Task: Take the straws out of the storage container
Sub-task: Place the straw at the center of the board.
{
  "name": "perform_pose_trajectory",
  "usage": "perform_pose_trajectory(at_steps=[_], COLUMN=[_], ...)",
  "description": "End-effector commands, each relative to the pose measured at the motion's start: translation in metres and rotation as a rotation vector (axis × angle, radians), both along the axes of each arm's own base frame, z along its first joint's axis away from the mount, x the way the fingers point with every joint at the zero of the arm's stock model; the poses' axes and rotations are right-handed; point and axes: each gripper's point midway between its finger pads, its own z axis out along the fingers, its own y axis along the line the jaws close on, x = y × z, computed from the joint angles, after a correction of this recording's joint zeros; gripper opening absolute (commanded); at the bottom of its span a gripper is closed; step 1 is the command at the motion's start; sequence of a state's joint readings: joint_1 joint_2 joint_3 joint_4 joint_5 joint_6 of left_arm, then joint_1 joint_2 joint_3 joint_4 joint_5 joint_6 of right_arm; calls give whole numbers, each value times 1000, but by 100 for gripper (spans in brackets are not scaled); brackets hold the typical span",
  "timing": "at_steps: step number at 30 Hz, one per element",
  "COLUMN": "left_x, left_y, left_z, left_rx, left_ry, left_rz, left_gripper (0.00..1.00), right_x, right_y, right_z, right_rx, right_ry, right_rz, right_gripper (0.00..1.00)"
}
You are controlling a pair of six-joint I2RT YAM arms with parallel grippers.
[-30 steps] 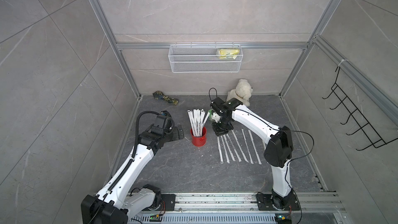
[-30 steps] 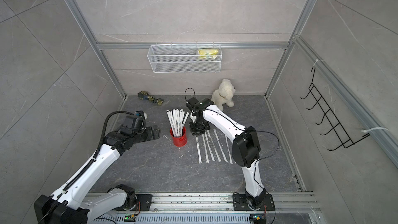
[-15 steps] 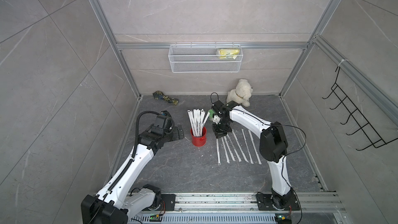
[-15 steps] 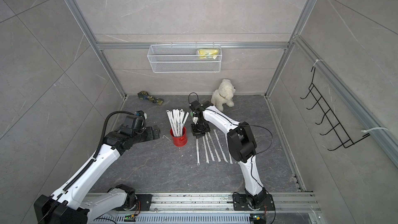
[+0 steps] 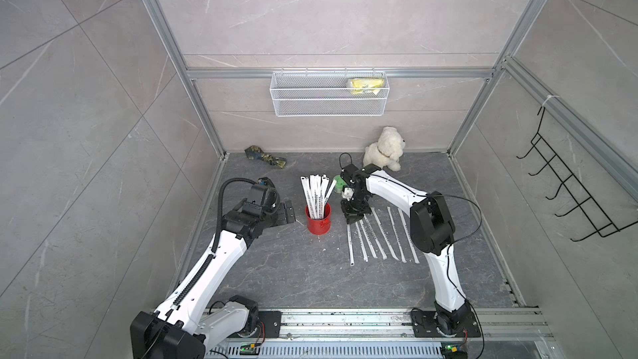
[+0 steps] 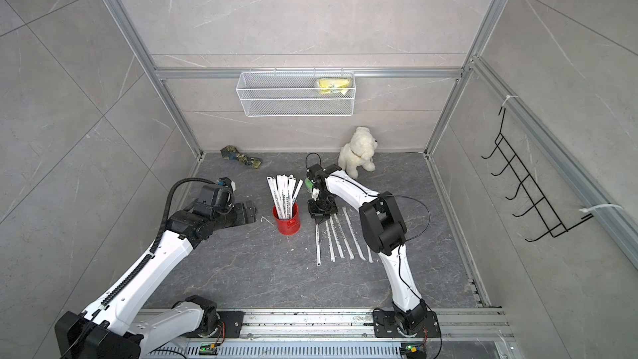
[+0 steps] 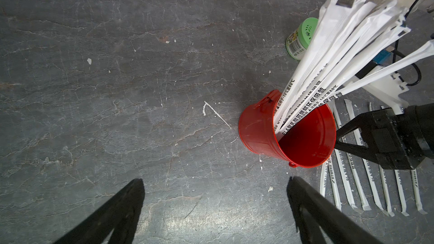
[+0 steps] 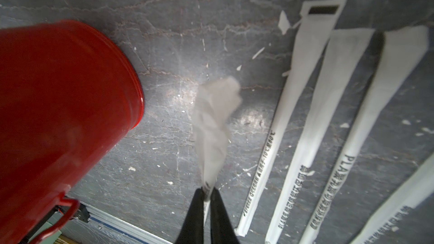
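Note:
The storage container (image 5: 318,217) is a small red can standing upright on the floor, also in the left wrist view (image 7: 288,132). Several white wrapped straws (image 5: 315,189) stand in it, leaning toward the back. More straws (image 5: 379,236) lie in a row on the floor to its right. My right gripper (image 5: 355,216) hangs low between the can and the row. It is shut on one straw (image 8: 215,113), pinched near the crumpled end; that straw (image 5: 350,243) runs along the floor at the row's left. My left gripper (image 7: 215,181) is open left of the can, holding nothing.
A green-lidded jar (image 5: 337,181) stands just behind the right gripper. A white plush dog (image 5: 383,150) and a camouflage cloth (image 5: 265,158) lie near the back wall. A wire basket (image 5: 328,98) hangs on that wall and a black hook rack (image 5: 569,195) on the right wall.
The right gripper has sunk toward the floor with the straw, and its elbow has shifted. The left arm has stayed still.

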State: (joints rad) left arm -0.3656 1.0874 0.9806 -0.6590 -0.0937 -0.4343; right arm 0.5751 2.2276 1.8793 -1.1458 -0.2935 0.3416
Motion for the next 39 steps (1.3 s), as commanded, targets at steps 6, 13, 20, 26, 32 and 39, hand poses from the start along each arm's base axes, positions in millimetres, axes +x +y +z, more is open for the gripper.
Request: perform_pose_trajectory(at_steps=[6, 13, 20, 26, 32, 39], left_x=[4, 5, 6, 6, 8, 19], left_y=[-5, -6, -7, -6, -16, -36], left_z=[12, 9, 7, 6, 4, 6], left_rx=[-19, -16, -15, -11, -49, -119], left_ry=[-16, -6, 1, 1, 4, 3], left_rz=[-21, -23, -23, -22, -53, -117], left_gripper=[99, 99, 99, 99, 99, 98], right_x=[6, 8, 9, 12, 14, 5], right_y=[-1, 1, 2, 2, 6, 8], right_z=[-14, -15, -12, -5, 25, 81], right_rx=[8, 21, 25, 43, 148, 313], right_ry=[23, 18, 7, -25, -164, -391], right_rz=[-40, -50, -59, -70, -99, -112], right_gripper=[12, 15, 17, 19, 21, 28])
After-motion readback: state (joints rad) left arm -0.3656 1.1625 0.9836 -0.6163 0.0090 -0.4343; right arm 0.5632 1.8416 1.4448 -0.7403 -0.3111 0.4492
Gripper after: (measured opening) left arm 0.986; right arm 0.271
